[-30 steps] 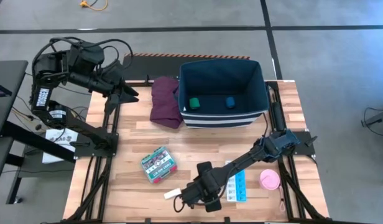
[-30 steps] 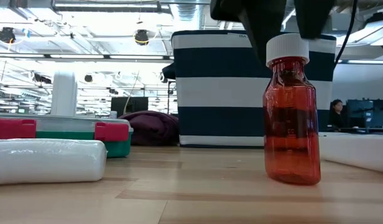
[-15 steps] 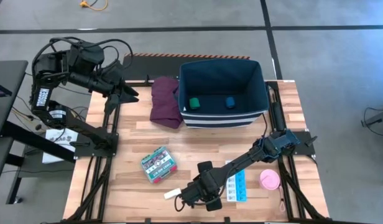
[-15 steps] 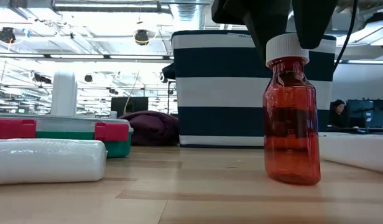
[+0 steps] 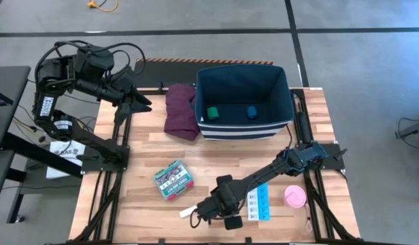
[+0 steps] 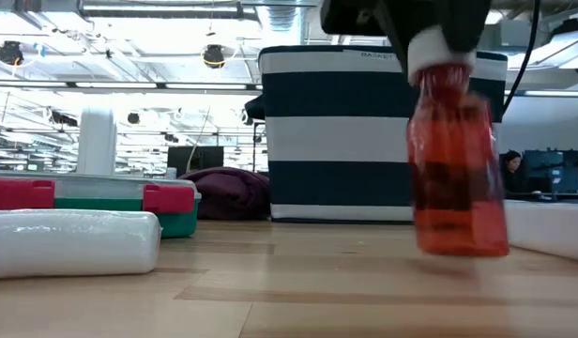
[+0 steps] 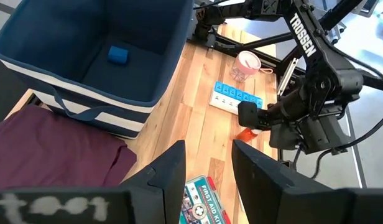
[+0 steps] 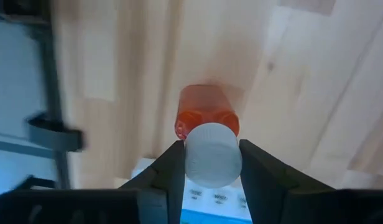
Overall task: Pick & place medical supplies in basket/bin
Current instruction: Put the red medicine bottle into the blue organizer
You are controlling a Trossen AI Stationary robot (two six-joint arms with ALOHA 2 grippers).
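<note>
My right gripper [image 5: 209, 212] is near the table's near edge, shut on a red bottle [image 6: 458, 169] with a white cap. The navy striped bin [image 5: 243, 126] stands at the far side and holds a green block [image 5: 212, 112] and a blue block [image 5: 251, 111]. The green-red flat box [image 5: 173, 179], the white stick [image 5: 188, 212] and the blue-white pill strip [image 5: 258, 203] lie flat on the table, and the pink cup stands upright. My left gripper [image 5: 145, 103] waits open over the far left corner. My right gripper pinches the bottle's white cap [image 8: 210, 154] between its two fingers [image 8: 170, 171], coming from above and pointing down. The red body [image 8: 207, 112] hangs below the fingers. It is tilted and lifted just clear of the table [image 6: 270, 282].
A maroon folded cloth [image 5: 181, 110] lies left of the bin. The pill strip and pink cup lie right of the held bottle, the white stick just left of it. Bare wood [image 5: 216, 153] stretches between the bottle and the bin.
My right gripper has taken hold of the bottle's cap and risen a little. The bottle, which stood upright on the table, now hangs tilted and just clear of the wood.
</note>
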